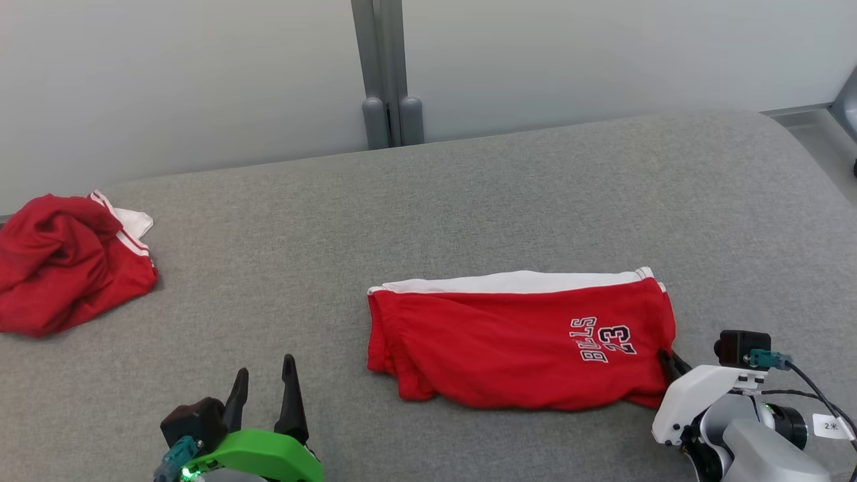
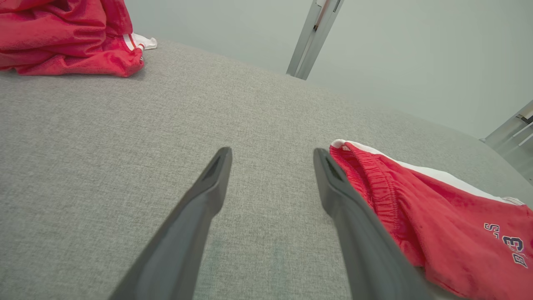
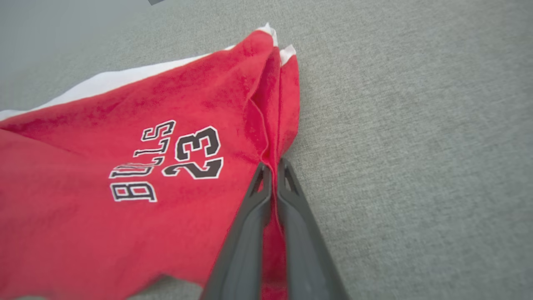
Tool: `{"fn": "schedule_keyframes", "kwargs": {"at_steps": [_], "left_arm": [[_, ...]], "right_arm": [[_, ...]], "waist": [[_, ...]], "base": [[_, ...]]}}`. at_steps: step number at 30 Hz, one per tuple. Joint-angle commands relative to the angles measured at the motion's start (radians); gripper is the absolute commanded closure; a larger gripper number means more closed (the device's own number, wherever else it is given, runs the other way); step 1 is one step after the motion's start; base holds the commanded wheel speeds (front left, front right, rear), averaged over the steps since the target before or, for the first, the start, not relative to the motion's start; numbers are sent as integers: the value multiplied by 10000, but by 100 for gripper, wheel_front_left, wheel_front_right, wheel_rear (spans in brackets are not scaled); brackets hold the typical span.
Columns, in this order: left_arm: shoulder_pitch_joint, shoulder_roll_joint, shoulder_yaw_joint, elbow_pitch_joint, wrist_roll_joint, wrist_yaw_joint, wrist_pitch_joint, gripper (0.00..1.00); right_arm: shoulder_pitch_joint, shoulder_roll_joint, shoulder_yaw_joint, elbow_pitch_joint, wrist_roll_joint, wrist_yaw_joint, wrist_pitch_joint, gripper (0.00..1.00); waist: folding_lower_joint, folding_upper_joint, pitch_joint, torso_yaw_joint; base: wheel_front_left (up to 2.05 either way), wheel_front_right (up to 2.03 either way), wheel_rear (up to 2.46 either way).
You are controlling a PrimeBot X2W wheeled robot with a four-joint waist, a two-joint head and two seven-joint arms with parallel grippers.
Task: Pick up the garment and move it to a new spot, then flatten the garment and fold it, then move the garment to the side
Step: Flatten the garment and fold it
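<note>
A pair of red shorts (image 1: 522, 338) with a white side stripe and a "23" print lies folded on the grey surface, a little right of centre. My right gripper (image 1: 671, 365) pinches the shorts' right edge (image 3: 272, 137), both fingers shut on a fold of the red cloth (image 3: 271, 166). My left gripper (image 1: 266, 391) stands open at the lower left, to the left of the shorts' waistband (image 2: 374, 187). Its right finger (image 2: 333, 183) lies well clear of the waistband with nothing between the fingers.
A second red garment (image 1: 63, 258) with white trim lies crumpled at the far left edge of the grey surface (image 1: 428, 214). A grey post (image 1: 385, 73) stands against the pale wall behind. The surface drops off at the back and right.
</note>
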Motion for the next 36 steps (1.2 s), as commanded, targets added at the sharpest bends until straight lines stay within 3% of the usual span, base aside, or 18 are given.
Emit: {"fn": "schedule_keyframes", "kwargs": {"at_steps": [1, 12, 23, 36], "left_arm": [[47, 64, -15, 12, 136, -32, 14, 0], [-107, 24, -226, -79, 277, -29, 26, 0], [-176, -55, -329, -194, 305, -59, 39, 0], [-364, -55, -337, -247, 285, -28, 54, 0]], "right_arm": [[112, -18, -91, -101, -138, -22, -45, 100], [-569, 38, -342, -1066, -1153, -19, -34, 100], [-303, 1171, 124, -3108, -1470, -19, 1138, 100], [-193, 1638, 460, -3315, -1743, -19, 2044, 100]], "waist": [[0, 0, 2, 67], [0, 0, -175, 931], [0, 0, -204, 2192], [0, 0, -26, 3029]], "base": [[0, 0, 0], [0, 0, 0], [0, 0, 0], [0, 0, 0]]}}
